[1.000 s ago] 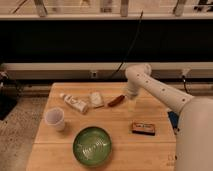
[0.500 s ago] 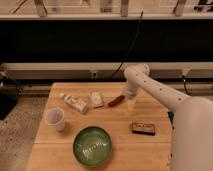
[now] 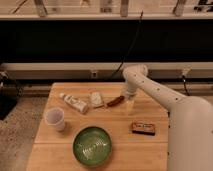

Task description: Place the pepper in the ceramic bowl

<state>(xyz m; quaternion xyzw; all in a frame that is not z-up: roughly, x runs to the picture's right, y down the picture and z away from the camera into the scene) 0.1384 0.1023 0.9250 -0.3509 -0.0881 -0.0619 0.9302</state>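
In the one camera view over the wooden table [image 3: 55, 147], my gripper [image 3: 130, 105] hangs at the far side of the top, wrist pointing straight down, just to the right of the pepper [image 3: 115, 101]. My fingers are spread wide and grasp nothing. The pepper lies flat on the wood, its slim dark red body slanting up toward me, and I cannot tell whether its end touches me. I judge I stand vertical like this so the jaws can drop on either side of such a thin, low thing and pinch it across its width.

The ceramic bowl [image 3: 76, 146] sits at the near edge, green and glossy, well apart from the pepper, with only pale marks inside. A white cup [image 3: 55, 119] stands to its upper left. A pale tube [image 3: 75, 103] and a small white item [image 3: 96, 99] lie left of the pepper, and a brown-orange packet [image 3: 144, 128] lies below my arm. I reckon the carry should run between cup and packet; the grasp is not yet made
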